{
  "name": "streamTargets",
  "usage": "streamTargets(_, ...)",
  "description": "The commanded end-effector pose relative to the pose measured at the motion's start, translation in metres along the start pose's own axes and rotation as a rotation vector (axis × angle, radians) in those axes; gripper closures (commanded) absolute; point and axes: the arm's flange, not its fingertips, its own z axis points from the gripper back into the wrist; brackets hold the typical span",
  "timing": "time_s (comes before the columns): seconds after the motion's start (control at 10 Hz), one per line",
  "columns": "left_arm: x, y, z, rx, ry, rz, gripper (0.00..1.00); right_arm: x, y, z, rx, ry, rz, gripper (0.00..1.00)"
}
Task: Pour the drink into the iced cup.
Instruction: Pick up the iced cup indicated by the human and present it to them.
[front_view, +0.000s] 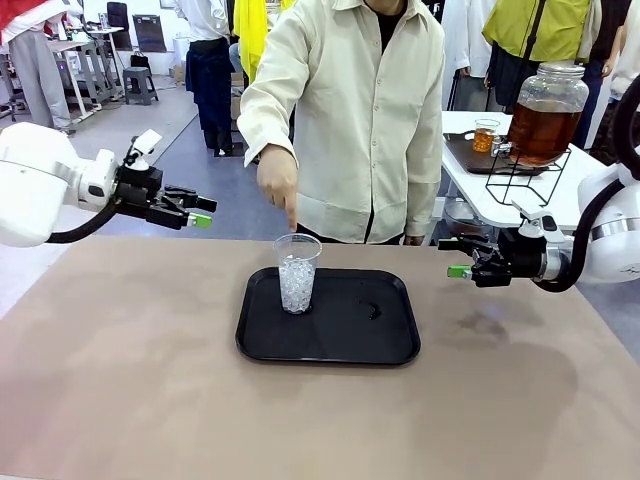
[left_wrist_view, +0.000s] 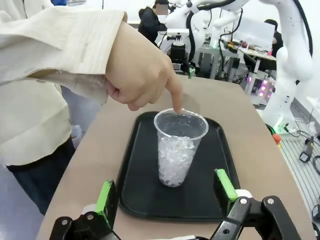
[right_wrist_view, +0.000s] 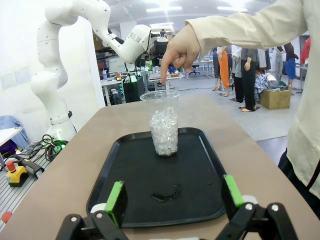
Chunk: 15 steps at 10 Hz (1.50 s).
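On black tray (front_view: 390, 340), iced cup (front_view: 297, 272), person's hand (front_view: 277, 180) pointing

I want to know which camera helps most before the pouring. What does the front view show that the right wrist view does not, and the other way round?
The front view adds the drink in its glass jar on a wire stand, on a side table beyond the open right gripper.

The right wrist view adds a yellow box with a red button, off to the side of the table.

Both share the iced cup upright on the black tray, the person's hand pointing down at its rim, and a small dark smear on the tray.
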Motion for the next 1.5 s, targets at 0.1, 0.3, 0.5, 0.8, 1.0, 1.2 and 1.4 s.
streamTargets(0.1,0.003,0.001,0.004,0.001,-0.005,0.004,0.00,0.002,0.000,0.000,0.001,0.000,0.005,0.00)
streamTargets(0.3,0.003,0.001,0.004,0.001,-0.005,0.004,0.00,0.002,0.000,0.000,0.001,0.000,0.005,0.00)
streamTargets(0.5,0.000,0.001,0.002,0.003,0.000,0.000,0.00,0.002,0.000,0.000,0.001,0.000,0.005,0.00)
streamTargets(0.8,-0.021,0.002,-0.017,0.004,-0.053,-0.130,0.00,0.002,0.000,0.000,0.001,0.000,0.005,0.00)
streamTargets(1.0,-0.035,0.005,-0.034,0.007,-0.056,-0.143,0.00,0.002,0.000,0.000,0.001,0.000,0.005,0.00)
streamTargets(1.2,-0.049,0.009,-0.055,0.010,-0.070,-0.128,0.00,0.002,0.000,0.000,0.001,0.000,0.005,0.00)
streamTargets(1.4,-0.063,0.011,-0.073,-0.007,-0.079,-0.136,0.00,0.002,0.000,0.000,0.001,0.000,0.005,0.00)
